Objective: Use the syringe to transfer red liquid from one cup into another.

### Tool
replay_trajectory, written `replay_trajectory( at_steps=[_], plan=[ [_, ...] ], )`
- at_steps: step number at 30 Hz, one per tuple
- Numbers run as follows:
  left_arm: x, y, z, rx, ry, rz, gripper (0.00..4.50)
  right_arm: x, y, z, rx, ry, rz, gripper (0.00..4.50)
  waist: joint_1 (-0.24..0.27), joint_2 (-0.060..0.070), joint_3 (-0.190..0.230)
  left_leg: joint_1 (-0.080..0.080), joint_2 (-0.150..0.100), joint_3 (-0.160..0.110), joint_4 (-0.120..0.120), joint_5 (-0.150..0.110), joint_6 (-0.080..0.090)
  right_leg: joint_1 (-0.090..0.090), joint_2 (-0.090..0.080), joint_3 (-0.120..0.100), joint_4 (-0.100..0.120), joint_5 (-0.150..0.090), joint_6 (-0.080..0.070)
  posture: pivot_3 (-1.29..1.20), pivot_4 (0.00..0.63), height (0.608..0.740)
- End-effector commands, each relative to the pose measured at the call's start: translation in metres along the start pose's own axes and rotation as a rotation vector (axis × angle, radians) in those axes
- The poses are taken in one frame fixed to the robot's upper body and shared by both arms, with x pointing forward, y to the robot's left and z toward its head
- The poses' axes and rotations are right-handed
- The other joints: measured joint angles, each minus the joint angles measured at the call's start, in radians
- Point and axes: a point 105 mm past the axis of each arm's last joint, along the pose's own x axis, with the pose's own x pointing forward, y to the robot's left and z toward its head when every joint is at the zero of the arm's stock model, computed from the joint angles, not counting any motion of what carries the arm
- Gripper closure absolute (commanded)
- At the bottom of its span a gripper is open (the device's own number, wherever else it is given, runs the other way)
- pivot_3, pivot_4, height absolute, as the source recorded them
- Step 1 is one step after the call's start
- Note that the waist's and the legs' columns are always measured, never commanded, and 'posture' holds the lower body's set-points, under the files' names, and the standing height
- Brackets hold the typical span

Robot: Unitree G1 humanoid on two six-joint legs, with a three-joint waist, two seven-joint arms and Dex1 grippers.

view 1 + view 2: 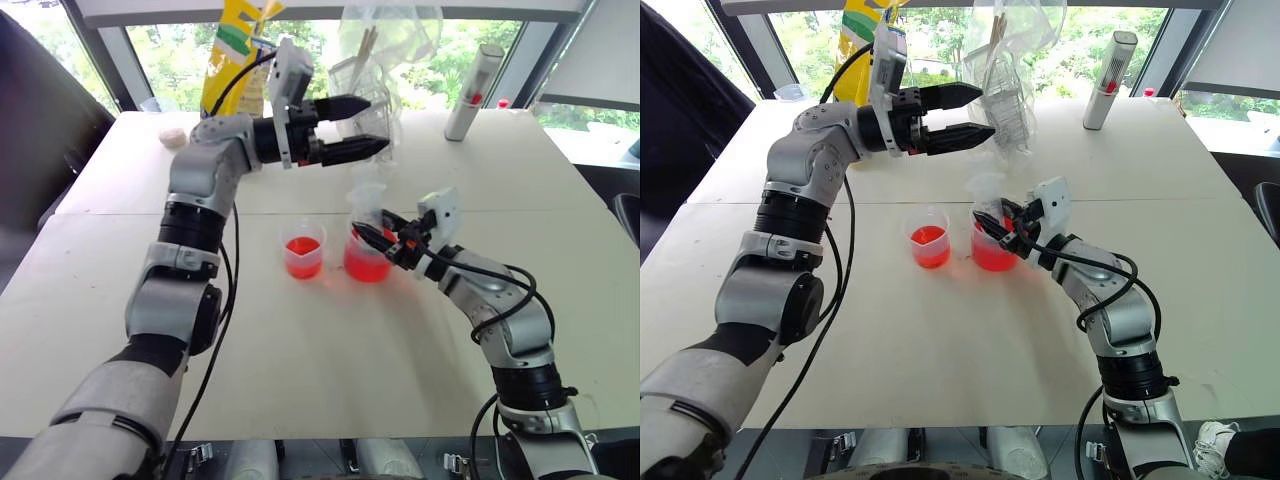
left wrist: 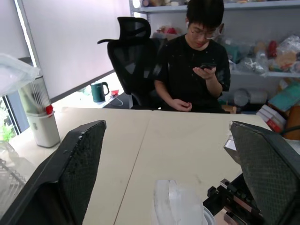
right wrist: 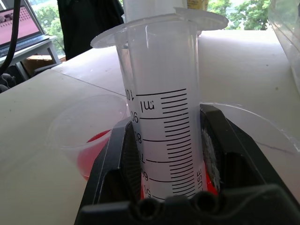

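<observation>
The right gripper point(image 3: 171, 154) is closed on the syringe point(image 3: 161, 117), its two black fingers point(image 3: 117, 164) pressed to either side of the clear barrel low down, where the printed gradations run. The syringe stands upright – its wide flange at the top, its lower end down inside the larger cup point(image 1: 367, 258), which holds red liquid point(image 1: 366, 268). In the head views that cup sits near the middle of the white table point(image 1: 300, 370), and the gripper reaches it from the right, its arm coming in from the near right.

Just to the left of the larger cup, close beside it but apart, stands the smaller cup point(image 1: 303, 251), about half full of the same red liquid (noticeably less than its neighbour holds).

The left gripper point(image 1: 368, 125) is open, its two black fingers point(image 1: 345, 104) spread wide with nothing between them. It hangs in the air above and beyond the two cups, pointing toward the right, well clear of the syringe's top.

On the far side of the table are a crumpled clear plastic bag point(image 1: 385, 45), a yellow package point(image 1: 235, 50) to its left, and a white cylindrical bottle point(image 1: 473, 92) with a red mark – far right.

In the left wrist view a person point(image 2: 197, 61) in a dark top sits at the table's edge, beside a black office chair point(image 2: 133, 56).
</observation>
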Motion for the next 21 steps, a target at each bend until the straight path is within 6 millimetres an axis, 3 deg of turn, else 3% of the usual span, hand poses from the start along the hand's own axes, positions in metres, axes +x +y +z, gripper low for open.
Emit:
replay_trajectory(
  at_steps=[1, 8, 11, 16, 21],
  plan=[
    [-0.011, 0.005, 0.029, 0.035, -0.078, 0.044, 0.04, -0.001, -0.003, 0.032, -0.052, -0.103, -0.011, 3.10, 0.000, 0.000, 0.000, 0.000, 0.000, 0.000, 0.000, 0.000, 0.000, 0.000, 0.000, 0.000, 0.000, 0.000, 0.000, 0.00, 0.150, 0.739],
    [-0.047, 0.015, 0.035, 0.024, -0.071, 0.138, 0.04, -0.001, -0.011, 0.062, -0.097, -0.180, -0.051, 3.10, 0.000, 0.000, 0.000, 0.000, 0.000, -0.001, 0.000, 0.000, 0.000, 0.000, 0.000, 0.000, 0.000, 0.000, 0.000, 0.00, 0.150, 0.739],
    [-0.066, 0.017, 0.029, 0.037, -0.021, 0.179, 0.04, -0.001, -0.009, 0.085, -0.127, -0.238, -0.047, 3.10, 0.001, 0.000, 0.000, 0.000, 0.000, -0.001, 0.000, 0.000, 0.000, 0.000, -0.001, 0.000, 0.000, 0.000, 0.000, 0.00, 0.150, 0.739],
    [-0.097, 0.017, 0.022, 0.044, 0.052, 0.233, 0.04, 0.008, 0.009, 0.119, -0.148, -0.330, 0.028, 3.10, 0.001, 0.000, 0.000, 0.000, 0.001, -0.001, 0.000, 0.000, 0.000, -0.001, -0.001, 0.000, 0.001, 0.000, 0.000, 0.00, 0.150, 0.739],
    [-0.115, 0.015, 0.025, 0.052, 0.086, 0.267, 0.04, 0.030, 0.032, 0.127, -0.113, -0.375, 0.132, 3.10, 0.001, 0.000, 0.000, 0.000, 0.001, -0.001, 0.000, 0.000, 0.000, -0.001, -0.001, 0.000, 0.001, 0.000, 0.000, 0.00, 0.150, 0.739]
  ],
)
